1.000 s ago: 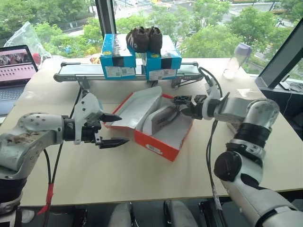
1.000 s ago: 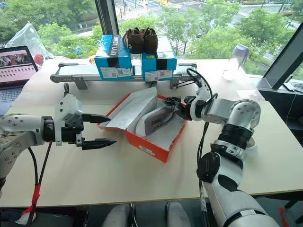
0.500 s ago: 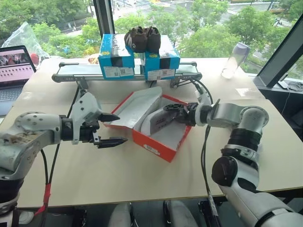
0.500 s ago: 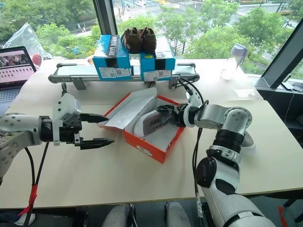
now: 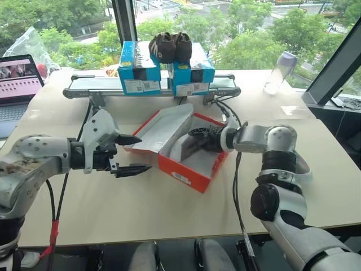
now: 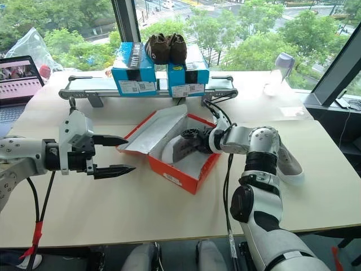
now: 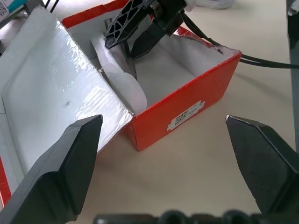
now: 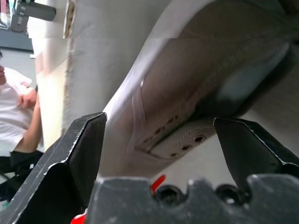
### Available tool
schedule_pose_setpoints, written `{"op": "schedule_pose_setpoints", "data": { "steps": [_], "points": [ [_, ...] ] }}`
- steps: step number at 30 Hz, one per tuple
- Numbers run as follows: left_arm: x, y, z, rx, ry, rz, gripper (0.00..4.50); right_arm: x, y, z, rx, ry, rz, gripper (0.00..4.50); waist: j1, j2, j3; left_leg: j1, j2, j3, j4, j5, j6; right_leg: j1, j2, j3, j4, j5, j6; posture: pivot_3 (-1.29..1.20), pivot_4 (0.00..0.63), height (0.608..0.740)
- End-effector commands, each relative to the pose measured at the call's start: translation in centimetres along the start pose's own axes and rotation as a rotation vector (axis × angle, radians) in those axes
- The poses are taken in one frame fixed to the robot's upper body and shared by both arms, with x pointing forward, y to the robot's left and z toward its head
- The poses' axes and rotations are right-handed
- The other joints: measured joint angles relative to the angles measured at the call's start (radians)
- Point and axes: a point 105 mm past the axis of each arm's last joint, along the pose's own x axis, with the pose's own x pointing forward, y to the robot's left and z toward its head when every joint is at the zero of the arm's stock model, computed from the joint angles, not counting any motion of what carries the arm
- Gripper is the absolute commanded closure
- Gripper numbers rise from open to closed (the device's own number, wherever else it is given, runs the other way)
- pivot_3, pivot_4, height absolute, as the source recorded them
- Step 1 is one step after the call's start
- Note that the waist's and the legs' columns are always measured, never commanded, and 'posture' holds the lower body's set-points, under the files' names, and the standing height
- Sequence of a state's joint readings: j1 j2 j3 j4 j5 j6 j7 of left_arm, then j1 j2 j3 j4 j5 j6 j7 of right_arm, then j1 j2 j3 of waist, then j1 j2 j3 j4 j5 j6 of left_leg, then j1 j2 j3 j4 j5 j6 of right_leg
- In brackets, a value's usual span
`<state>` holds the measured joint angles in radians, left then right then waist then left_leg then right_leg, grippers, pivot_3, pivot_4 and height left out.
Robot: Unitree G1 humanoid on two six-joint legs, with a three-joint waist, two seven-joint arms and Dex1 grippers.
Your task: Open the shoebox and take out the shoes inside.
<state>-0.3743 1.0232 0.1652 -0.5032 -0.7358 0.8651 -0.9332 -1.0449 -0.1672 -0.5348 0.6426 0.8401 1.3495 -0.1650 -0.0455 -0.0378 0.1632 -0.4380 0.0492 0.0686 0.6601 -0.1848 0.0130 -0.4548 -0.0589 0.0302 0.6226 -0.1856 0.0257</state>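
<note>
Head views: red shoebox (image 5: 192,161) lying open in the middle of the tan table (image 5: 169,209), lid (image 5: 163,127) flopped back toward the left gripper, white inside showing. One grey shoe (image 6: 179,148) standing on its side in the box, against the wall nearest the lid. Right gripper (image 5: 198,138) reaching down into the box from the right, fingers spread apart at the shoe, nothing clamped. Second grey shoe (image 6: 286,162) out on the table, sole down, partly behind the right forearm. Left gripper (image 5: 131,154) hovering over the table just left of the lid, fingers wide apart and empty, pointing toward the box. At the far edge, two blue boxes (image 5: 167,70) on a grey rail, a dark brown pair of shoes (image 5: 168,45) on top of them. Laptop (image 5: 20,84) at far left, plastic bottle (image 5: 280,71) at far right.

Left wrist view: box corner with its white label (image 7: 189,114) between the two black fingers (image 7: 65,163), well clear of both. White sole of the shoe (image 7: 122,79) upright inside. Right gripper (image 7: 140,25) dipping in from the far side, jaws parted.

Right wrist view: grey shoe upper (image 8: 187,121) with its eyelets close up between the spread fingers (image 8: 79,154); touching or not, cannot tell. Person in a white shirt (image 8: 16,107) at the edge.
</note>
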Motion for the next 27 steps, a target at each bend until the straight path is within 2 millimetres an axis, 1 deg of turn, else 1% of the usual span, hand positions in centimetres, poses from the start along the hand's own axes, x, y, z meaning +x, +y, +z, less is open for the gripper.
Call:
{"op": "schedule_pose_setpoints", "data": {
  "steps": [1, 5, 7, 8, 10, 11, 12, 15, 18, 19, 21, 27],
  "points": [
    [-0.6, -0.2, 0.7, 0.033, -0.005, 0.021, 0.00, 0.3, -1.0, 1.1, 0.006, -0.061, -0.029, 0.11, 0.001, 0.000, 0.000, 0.000, 0.000, 0.000, 0.000, 0.000, 0.000, 0.000, 0.000, 0.000, 0.000, 0.000, 0.000, 0.00, 0.150, 0.740],
    [-0.7, -0.2, 0.7, 0.032, -0.002, 0.026, 0.00, 0.9, -1.3, 0.7, -0.001, -0.060, -0.029, 0.11, 0.001, 0.000, 0.000, 0.000, 0.000, 0.000, 0.000, 0.000, 0.000, 0.000, 0.000, 0.000, 0.000, 0.000, 0.000, 0.00, 0.150, 0.740],
    [-0.7, -0.2, 0.7, 0.032, -0.002, 0.027, 0.00, 0.9, -1.4, 0.7, -0.005, -0.061, -0.027, 0.61, 0.001, 0.000, 0.000, 0.000, 0.000, 0.000, 0.000, 0.000, 0.000, 0.000, 0.000, 0.000, 0.000, 0.000, 0.000, 0.00, 0.150, 0.740],
    [-0.7, -0.3, 0.7, 0.032, -0.002, 0.027, 0.00, 0.9, -1.4, 0.7, -0.006, -0.061, -0.024, 0.75, 0.001, 0.000, 0.000, 0.000, 0.000, 0.000, 0.000, 0.000, 0.000, 0.000, 0.000, 0.000, 0.000, 0.000, 0.000, 0.00, 0.150, 0.740],
    [-0.6, -0.2, 0.7, 0.033, -0.003, 0.025, 0.00, 0.6, -1.1, 0.8, -0.012, -0.062, -0.011, 1.49, 0.002, 0.000, 0.000, 0.000, 0.000, 0.000, 0.000, 0.000, 0.000, 0.000, 0.000, 0.000, 0.000, 0.000, 0.000, 0.00, 0.150, 0.740],
    [-0.6, -0.2, 0.7, 0.034, -0.003, 0.024, 0.00, 0.5, -0.8, 0.9, -0.022, -0.066, -0.002, 1.75, 0.003, 0.000, 0.000, 0.000, 0.000, 0.000, 0.000, 0.000, 0.000, 0.000, 0.000, 0.000, 0.000, 0.000, 0.000, 0.00, 0.150, 0.740],
    [-0.6, -0.2, 0.7, 0.035, -0.004, 0.024, 0.00, 0.3, -0.5, 1.1, -0.029, -0.068, 0.007, 2.15, 0.003, 0.000, 0.000, 0.000, 0.000, 0.000, 0.000, 0.000, 0.000, 0.000, 0.000, 0.000, 0.000, 0.000, 0.000, 0.00, 0.150, 0.740],
    [-0.6, -0.1, 0.7, 0.036, -0.005, 0.022, 0.00, -0.1, 0.4, 1.4, -0.050, -0.075, 0.029, 3.10, 0.003, 0.000, 0.000, 0.000, 0.000, 0.000, 0.000, 0.000, 0.000, 0.000, 0.000, 0.000, 0.000, 0.000, 0.000, 0.00, 0.150, 0.740],
    [-0.6, 0.0, 0.8, 0.038, -0.008, 0.019, 0.00, -0.8, 2.2, 2.0, -0.084, -0.087, 0.061, 4.02, 0.001, 0.000, 0.000, 0.000, 0.000, 0.000, 0.000, 0.000, 0.000, 0.000, 0.000, 0.000, 0.000, 0.000, 0.000, 0.00, 0.150, 0.740],
    [-0.5, 0.0, 0.8, 0.039, -0.009, 0.018, 0.00, -1.1, 2.8, 2.2, -0.094, -0.090, 0.070, 4.15, 0.001, 0.000, 0.000, 0.000, 0.000, 0.000, 0.000, 0.000, 0.000, 0.000, 0.000, 0.000, 0.000, 0.000, 0.000, 0.00, 0.150, 0.740],
    [-0.4, 0.1, 0.9, 0.040, -0.012, 0.015, 0.00, -1.8, 4.1, 2.5, -0.118, -0.095, 0.095, 4.27, 0.001, 0.001, 0.000, 0.000, 0.000, -0.001, 0.000, 0.000, 0.000, 0.000, 0.000, 0.000, 0.000, 0.000, 0.000, 0.00, 0.150, 0.740],
    [-0.1, 0.2, 0.9, 0.041, -0.018, 0.000, 0.00, -4.1, 8.0, 3.2, -0.179, -0.099, 0.182, 4.30, 0.001, 0.001, 0.001, -0.003, 0.000, -0.001, -0.001, 0.000, 0.000, -0.002, 0.000, 0.000, -0.001, 0.000, 0.000, 0.00, 0.150, 0.740]
  ]
}}
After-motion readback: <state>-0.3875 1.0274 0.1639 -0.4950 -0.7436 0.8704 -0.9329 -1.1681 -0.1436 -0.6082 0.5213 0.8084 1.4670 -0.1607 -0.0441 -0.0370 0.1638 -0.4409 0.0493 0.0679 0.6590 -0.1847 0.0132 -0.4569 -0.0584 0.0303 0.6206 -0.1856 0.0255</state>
